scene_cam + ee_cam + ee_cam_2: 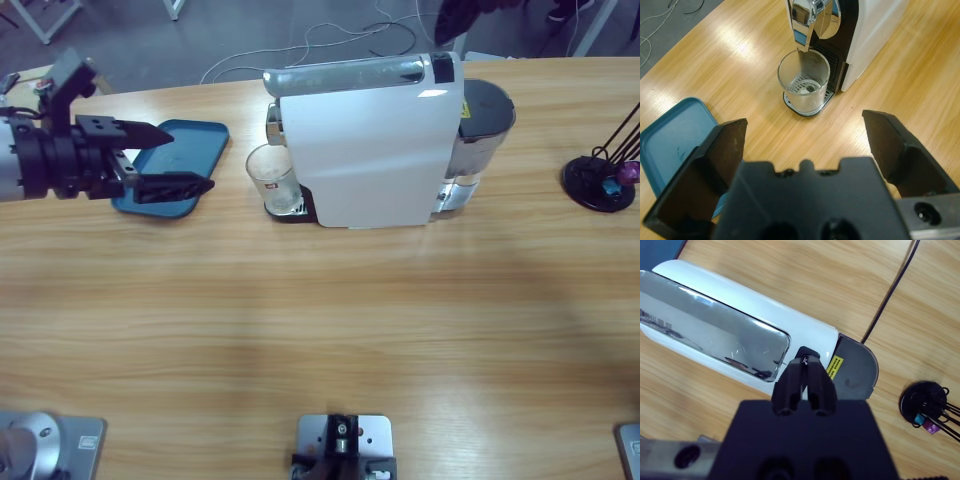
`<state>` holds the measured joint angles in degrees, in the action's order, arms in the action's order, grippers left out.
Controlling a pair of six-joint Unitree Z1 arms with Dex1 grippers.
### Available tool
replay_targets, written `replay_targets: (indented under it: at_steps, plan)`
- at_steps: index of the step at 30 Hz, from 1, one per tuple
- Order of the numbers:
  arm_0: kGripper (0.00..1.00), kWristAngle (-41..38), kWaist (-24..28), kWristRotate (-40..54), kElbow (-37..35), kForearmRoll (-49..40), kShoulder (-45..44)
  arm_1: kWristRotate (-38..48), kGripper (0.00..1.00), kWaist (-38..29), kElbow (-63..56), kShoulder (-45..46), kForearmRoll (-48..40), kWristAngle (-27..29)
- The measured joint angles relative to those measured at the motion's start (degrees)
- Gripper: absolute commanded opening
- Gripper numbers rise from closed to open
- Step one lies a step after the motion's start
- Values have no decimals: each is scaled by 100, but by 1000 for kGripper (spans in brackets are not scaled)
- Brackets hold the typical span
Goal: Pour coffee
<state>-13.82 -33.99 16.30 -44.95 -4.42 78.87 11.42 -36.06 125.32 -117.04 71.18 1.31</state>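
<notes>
A clear glass tumbler (272, 178) (804, 82) stands on the drip grate under the spout (810, 20) of the white coffee machine (370, 140) (755, 305). The coffee is not in view; only the grate shows through the tumbler's bottom. My left gripper (192, 158) (805, 125) is open, left of the tumbler and apart from it, above the blue tray (190, 140). My right gripper (805, 364) is shut on nothing, hovering above the machine's top near its black end piece (809, 353). In the high view only a dark shape (458, 15) at the top edge shows there.
The blue tray (675, 140) lies at the table's back left. A black capsule stand (598, 183) (926, 405) with coloured capsules is at the far right. The grey water tank (485, 110) (857, 370) sits at the machine's right end. Bare wood fills the table's front half.
</notes>
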Motion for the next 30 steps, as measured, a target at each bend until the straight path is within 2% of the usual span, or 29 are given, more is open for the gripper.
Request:
replay_targets:
  at_steps: [16, 17, 18, 19, 23, 30]
  plan:
    - [991, 0, 0, 0, 1, 4, 0, 0, 0, -1, -208, 3, -15, -1]
    - [991, 0, 0, 0, 1, 4, 0, 0, 174, -1, -220, 6, -28, -1]
    - [991, 0, 0, 0, 1, 4, 0, 0, 861, -2, -226, 14, -34, -1]
    - [991, 0, 0, 0, 1, 4, 0, 0, 999, -2, -229, 27, -55, -1]
    - [991, 0, 0, 0, 1, 4, 0, -63, 1000, -138, -291, 178, -250, 145]
    - [991, 0, 0, -1, 1, 10, 0, -39, 1000, -365, -1368, 1232, -1170, 145]
